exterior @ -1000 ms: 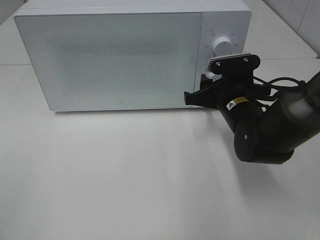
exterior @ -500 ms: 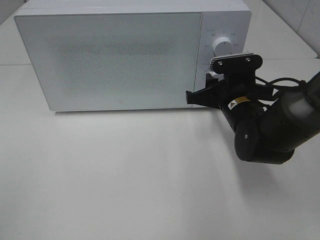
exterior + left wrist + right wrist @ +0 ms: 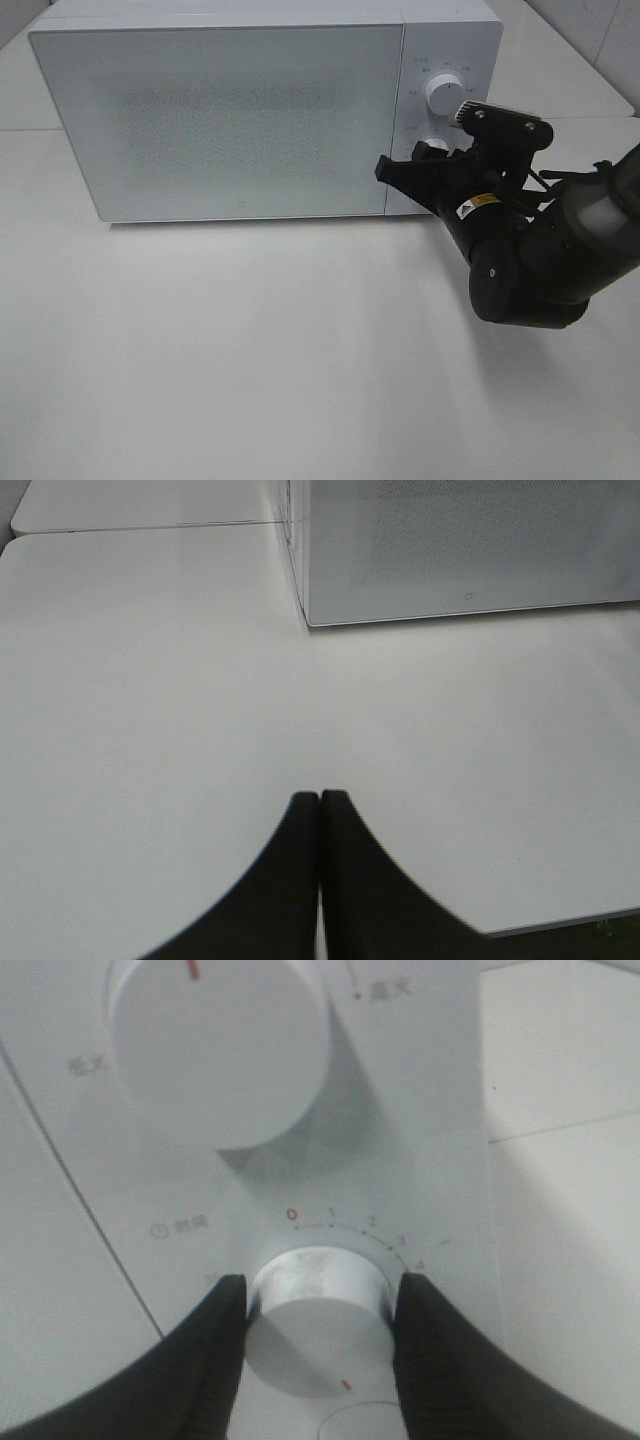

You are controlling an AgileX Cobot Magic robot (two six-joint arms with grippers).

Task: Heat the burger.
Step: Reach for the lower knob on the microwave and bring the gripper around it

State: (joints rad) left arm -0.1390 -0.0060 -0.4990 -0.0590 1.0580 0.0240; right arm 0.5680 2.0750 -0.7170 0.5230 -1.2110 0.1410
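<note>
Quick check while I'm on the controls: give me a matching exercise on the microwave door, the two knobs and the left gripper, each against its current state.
Things:
1. microwave door
2. upper knob
3. lower knob
4. left gripper

States:
a. held by the right gripper
b. shut, holding nothing
c. closed
d. untouched

Pairs: 1-c, 2-d, 3-a, 4-b.

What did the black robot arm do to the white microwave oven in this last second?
The right gripper, clamped on the small round white lower dial, twisted clockwise as the high view shows it, its wrist tilting over to the right. The white microwave, its shut door and the larger upper knob stayed where they were.
</note>
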